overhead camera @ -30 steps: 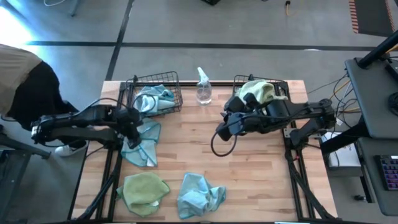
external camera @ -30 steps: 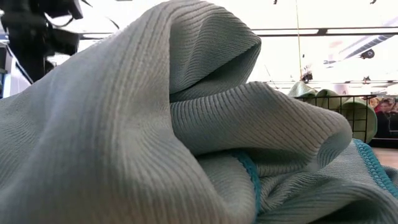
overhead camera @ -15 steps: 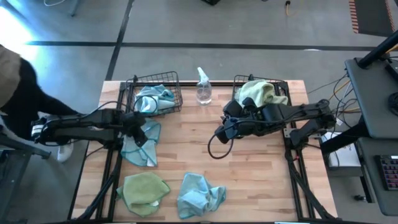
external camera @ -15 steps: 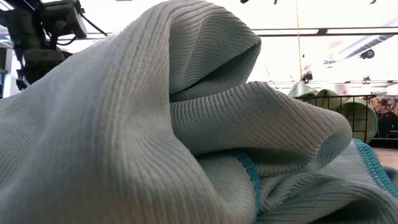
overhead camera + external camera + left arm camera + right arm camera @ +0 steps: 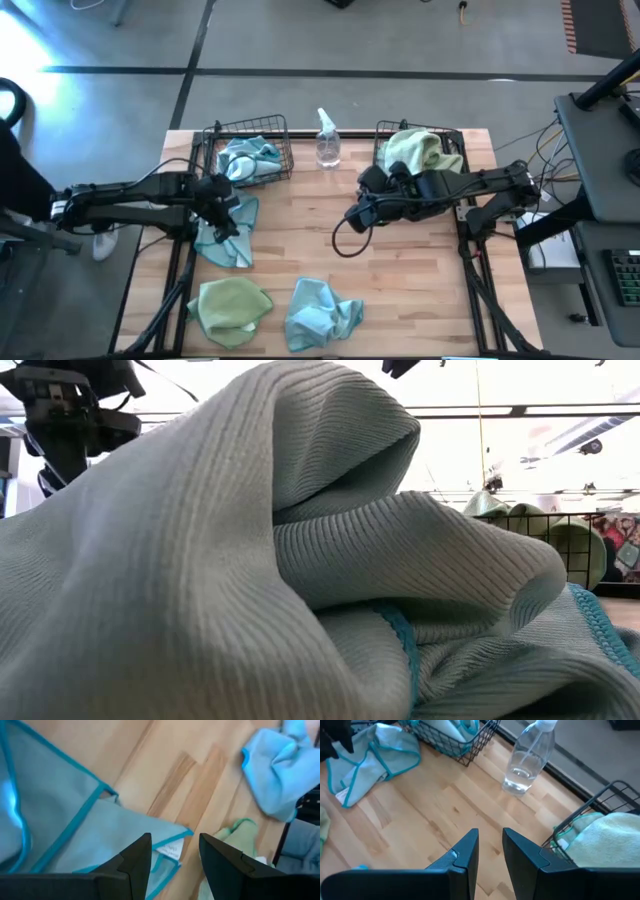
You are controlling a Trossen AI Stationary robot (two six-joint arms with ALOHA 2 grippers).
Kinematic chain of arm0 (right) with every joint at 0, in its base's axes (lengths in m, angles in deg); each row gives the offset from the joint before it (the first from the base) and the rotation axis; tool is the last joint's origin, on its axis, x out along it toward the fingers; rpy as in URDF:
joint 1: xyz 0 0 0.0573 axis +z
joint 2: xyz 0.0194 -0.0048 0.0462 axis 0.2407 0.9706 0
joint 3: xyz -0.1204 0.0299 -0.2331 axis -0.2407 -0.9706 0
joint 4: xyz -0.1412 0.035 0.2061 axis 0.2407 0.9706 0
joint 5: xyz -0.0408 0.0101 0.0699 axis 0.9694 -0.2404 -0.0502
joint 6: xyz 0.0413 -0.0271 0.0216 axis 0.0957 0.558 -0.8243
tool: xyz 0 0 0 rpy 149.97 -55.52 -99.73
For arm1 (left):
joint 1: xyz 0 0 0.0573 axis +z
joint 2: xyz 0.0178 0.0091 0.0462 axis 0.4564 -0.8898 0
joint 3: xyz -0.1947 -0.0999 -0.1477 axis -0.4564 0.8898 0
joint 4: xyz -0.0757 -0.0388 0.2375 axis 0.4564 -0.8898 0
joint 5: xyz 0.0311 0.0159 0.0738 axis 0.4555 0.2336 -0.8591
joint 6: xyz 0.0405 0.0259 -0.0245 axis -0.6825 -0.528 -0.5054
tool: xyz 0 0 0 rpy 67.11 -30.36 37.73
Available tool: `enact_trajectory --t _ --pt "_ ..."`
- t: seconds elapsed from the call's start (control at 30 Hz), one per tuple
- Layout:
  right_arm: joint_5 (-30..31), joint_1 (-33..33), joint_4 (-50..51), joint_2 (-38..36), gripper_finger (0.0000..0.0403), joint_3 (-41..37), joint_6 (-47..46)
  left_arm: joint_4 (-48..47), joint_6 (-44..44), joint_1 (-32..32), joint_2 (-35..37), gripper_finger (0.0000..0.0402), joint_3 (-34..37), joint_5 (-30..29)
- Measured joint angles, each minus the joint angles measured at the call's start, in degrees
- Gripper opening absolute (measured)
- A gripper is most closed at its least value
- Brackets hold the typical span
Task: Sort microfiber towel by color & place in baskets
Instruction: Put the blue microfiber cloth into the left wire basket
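Wooden table (image 5: 300, 250) holds spray bottle (image 5: 327, 140) between baskets (image 5: 245, 150); both claws (image 5: 172, 851) are empty, the left part open, the right nearly closed.

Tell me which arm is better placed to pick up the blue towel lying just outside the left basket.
Left. The left gripper hovers open right over that blue towel, beside the left basket that already holds blue. The right gripper is mid-table, empty, near the right basket.

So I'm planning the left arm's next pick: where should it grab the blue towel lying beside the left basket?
Grip the blue towel at its raised, bunched folds, coming straight down from above. It lies crumpled on the table, and the open left gripper is already over it; the flat hemmed edges offer less to pinch.
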Motion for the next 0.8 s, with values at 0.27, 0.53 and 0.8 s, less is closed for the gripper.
enact_trajectory --t 0.27,0.53,0.8 --pt "-1.5 0.0 0.0 0.0 0.0082 -0.1 0.0 -0.8 0.6 0.0 0.0 0.0149 1.1 0.0" --pt "-1.6 0.0 0.0 0.0 0.0082 -0.1 0.1 -0.9 3.1 0.0 0.0 0.0149 5.1 0.0" --pt "-1.6 0.0 0.0 0.0 0.0082 -0.1 0.2 -0.6 6.7 0.0 -0.1 0.0149 9.4 -0.1"
